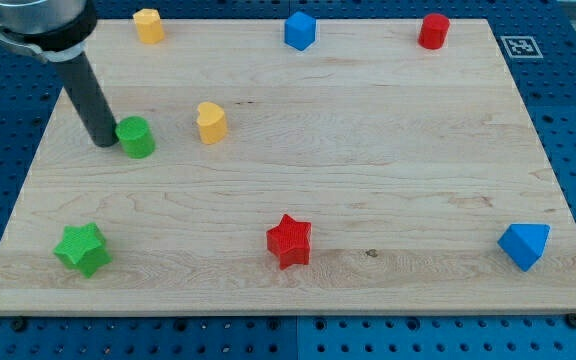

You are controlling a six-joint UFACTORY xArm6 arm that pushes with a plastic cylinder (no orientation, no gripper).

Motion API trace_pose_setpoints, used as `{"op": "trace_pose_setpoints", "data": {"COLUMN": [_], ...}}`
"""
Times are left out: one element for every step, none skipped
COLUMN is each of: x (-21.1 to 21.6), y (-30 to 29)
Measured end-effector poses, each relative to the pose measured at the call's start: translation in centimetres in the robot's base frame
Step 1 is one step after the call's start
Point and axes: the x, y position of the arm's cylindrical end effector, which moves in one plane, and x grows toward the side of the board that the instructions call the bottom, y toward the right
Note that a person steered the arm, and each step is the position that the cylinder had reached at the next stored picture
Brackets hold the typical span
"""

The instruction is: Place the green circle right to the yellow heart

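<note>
The green circle (136,137) is a short green cylinder on the wooden board (368,150), at the view's left. The yellow heart (210,122) stands just to its right and slightly higher in the view, a small gap apart. My tip (105,143) is at the green circle's left side, touching or nearly touching it. The dark rod rises from the tip toward the view's top left.
A yellow block (148,25), a blue block (299,30) and a red cylinder (433,31) line the view's top. A green star (82,249), a red star (289,241) and a blue triangle (524,245) line the bottom.
</note>
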Motion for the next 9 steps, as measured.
{"op": "trace_pose_setpoints", "data": {"x": [0.2,1.5,2.5,2.5,2.5,1.7,-0.7,-1.9,-1.9], "y": [2.9,6.3,10.1,14.2,19.2,22.8,19.7,15.4,14.1]}}
